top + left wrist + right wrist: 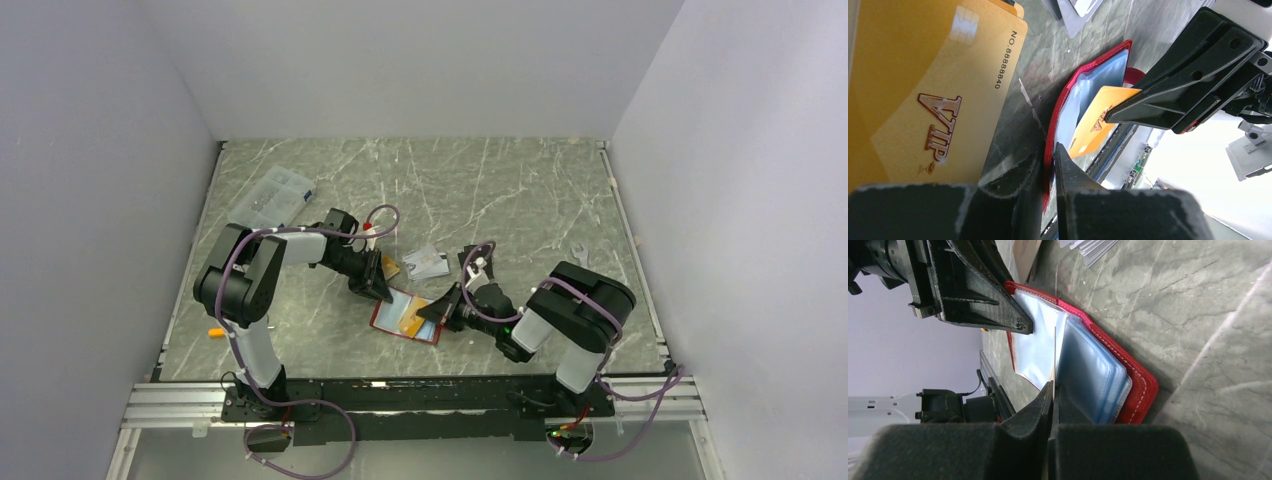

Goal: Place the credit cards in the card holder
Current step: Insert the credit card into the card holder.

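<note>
The red leather folding card holder [405, 318] lies open on the green marbled table [500, 190], right in the middle between the two arms, clear plastic pockets showing. The left gripper [1049, 160] sits at the holder's upper-left edge, jaws nearly together and clamped on the red cover's rim, as its wrist camera shows. The right gripper [1052, 390] comes in from the other side, jaws pressed tight on the edge of a thin gold-orange plastic credit card [1095, 120]; from the left wrist view that card's far end lies over the pale pockets, slanted, lettering visible. Whether its edge is actually inside a pocket, the pictures don't settle. Just beside the left gripper, another gold card marked VIP [943, 95], with a chip and a printed number, rests flat on the table near the holder. Further back, a loose pile of silver-white cards [427, 262] lies just behind the holder. A clear plastic box [272, 197] stands far left.
</note>
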Robot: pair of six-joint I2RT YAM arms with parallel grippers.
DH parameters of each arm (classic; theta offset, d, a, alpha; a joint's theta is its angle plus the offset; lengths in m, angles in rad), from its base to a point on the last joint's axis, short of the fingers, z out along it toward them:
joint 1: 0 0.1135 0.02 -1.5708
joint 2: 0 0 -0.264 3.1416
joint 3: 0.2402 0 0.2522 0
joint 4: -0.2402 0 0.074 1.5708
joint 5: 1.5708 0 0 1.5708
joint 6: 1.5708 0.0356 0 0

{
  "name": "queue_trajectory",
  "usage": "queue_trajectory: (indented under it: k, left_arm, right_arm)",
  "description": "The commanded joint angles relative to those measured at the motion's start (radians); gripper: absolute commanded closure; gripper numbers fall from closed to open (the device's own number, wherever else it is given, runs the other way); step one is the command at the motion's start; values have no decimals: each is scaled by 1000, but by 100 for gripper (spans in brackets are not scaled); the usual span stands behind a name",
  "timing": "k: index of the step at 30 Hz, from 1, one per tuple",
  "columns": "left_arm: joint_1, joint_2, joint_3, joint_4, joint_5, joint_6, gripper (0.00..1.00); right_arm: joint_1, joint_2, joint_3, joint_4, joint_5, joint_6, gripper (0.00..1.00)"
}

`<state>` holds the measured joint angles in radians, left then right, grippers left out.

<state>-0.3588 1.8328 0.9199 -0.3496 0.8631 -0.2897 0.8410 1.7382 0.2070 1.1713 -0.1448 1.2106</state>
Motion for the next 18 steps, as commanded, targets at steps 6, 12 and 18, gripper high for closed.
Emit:
queue_trajectory:
  k: [6, 12, 18]
  left_arm:
    - [-3, -38, 9, -6, 5, 17, 83]
    - [-3, -41, 8, -5, 5, 18, 83]
    - [-4, -34, 8, -5, 10, 18, 84]
  right_arm:
    - [-14, 59, 69, -51, -84, 1, 100]
    - [-26, 85, 71, -63, -99, 18, 100]
    - [-32, 82, 80, -95, -110, 9, 100]
